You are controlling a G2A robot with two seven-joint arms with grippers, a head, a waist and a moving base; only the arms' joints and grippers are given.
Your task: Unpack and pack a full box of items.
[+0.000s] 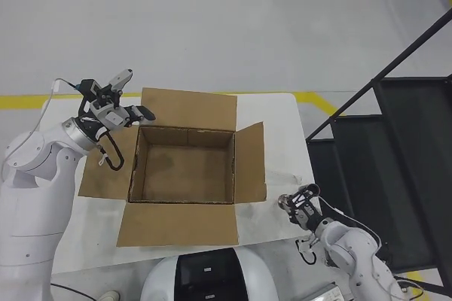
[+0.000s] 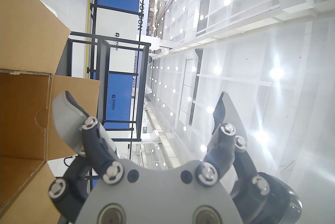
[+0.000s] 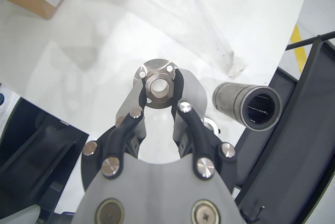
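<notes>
Evidently turnaround between unpacking and packing: brown cardboard box [image 1: 182,174] at centre of white desk [image 1: 275,120], flaps spread, floor bare. Right jaws clamped on small flanged steel bushing [image 3: 157,87] at 4 o'clock from box, near desk edge. Bushing short along its axis; bore faces back toward wrist, flange on far end. Grey steel cylindrical sleeve [image 3: 235,102] just beside it, standing upright, open end up. Left jaws apart, empty, at box's 10 o'clock corner. Next move likely: lift bushing, carry toward 10 o'clock over right flap and wall, lower inside, release.

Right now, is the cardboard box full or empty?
Empty: the top view shows the box with a bare floor and nothing lying inside.
</notes>
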